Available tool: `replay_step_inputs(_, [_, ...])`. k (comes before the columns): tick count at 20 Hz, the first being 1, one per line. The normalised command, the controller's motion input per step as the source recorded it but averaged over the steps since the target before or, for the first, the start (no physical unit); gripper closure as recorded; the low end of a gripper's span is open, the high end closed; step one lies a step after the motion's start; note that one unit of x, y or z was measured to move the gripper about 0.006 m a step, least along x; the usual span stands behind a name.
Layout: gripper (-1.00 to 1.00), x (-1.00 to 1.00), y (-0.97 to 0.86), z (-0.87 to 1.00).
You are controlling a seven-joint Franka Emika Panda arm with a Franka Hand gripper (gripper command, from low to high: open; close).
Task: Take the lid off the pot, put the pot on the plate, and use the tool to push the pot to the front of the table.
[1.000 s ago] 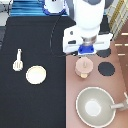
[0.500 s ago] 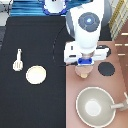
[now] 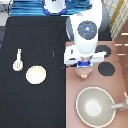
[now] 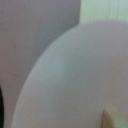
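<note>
The gripper (image 3: 84,64) hangs right over the pot (image 3: 84,73). It is very close to the pot, or touching it. The arm hides that spot, so I cannot tell if the gripper is gripping anything.

The pot sits on the pinkish-brown stove (image 3: 74,102), on the exterior view's right. It is just beside two black burners (image 3: 106,69). Only a bit of pale pink peeks out below the gripper. In the wrist view a big round pale shape fills the picture. I think it is the lid (image 4: 65,85), seen from very near. The gripper is probably there because the lid has to come off first.

The plate (image 3: 36,74) lies on the black surface (image 3: 35,30), well apart from the pot, on the exterior view's left. Nothing is on it, so the pot has not been put there yet. The tool (image 3: 18,60) lies near the plate, a little nearer the exterior view's top. Nothing is touching it.

A big grey sink (image 3: 95,106) with a tap is set into the same pinkish-brown top, near the exterior view's bottom. The black surface takes up the left side and the stove the right. Past the surface, at the exterior view's top, there is something white and blue that I cannot make out.
</note>
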Motion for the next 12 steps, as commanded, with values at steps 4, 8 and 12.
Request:
replay_step_inputs(4, [1.0, -0.16, 0.12, -0.15])
replay_step_inputs(8, [1.0, -0.02, 0.13, 0.04])
replay_step_inputs(12, [1.0, 0.0, 0.08, 0.05])
